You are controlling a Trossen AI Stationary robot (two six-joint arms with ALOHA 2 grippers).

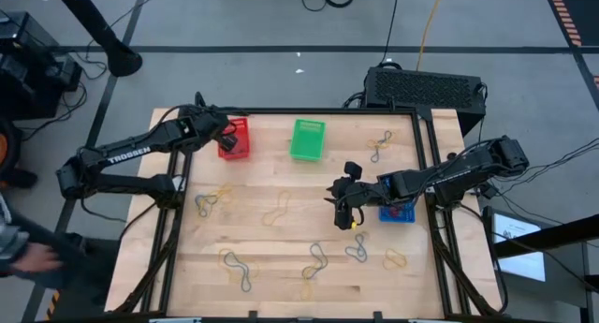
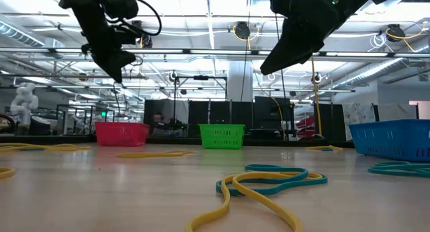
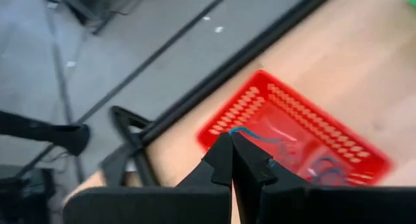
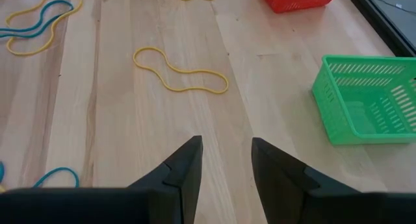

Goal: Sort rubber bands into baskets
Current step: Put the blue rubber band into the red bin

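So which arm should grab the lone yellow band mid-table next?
Right. The right gripper is open and empty with the yellow band ahead; the left gripper is shut on a blue band above the red basket.

Bright, even overhead light; ceiling lamps glare; red basket (image 3: 296, 136) motion-blurred; shadows soft.

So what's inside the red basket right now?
The left wrist view shows blue bands lying on the floor of the red basket. The shut left gripper above it pinches another blue band. The gripper covers the basket's near part.
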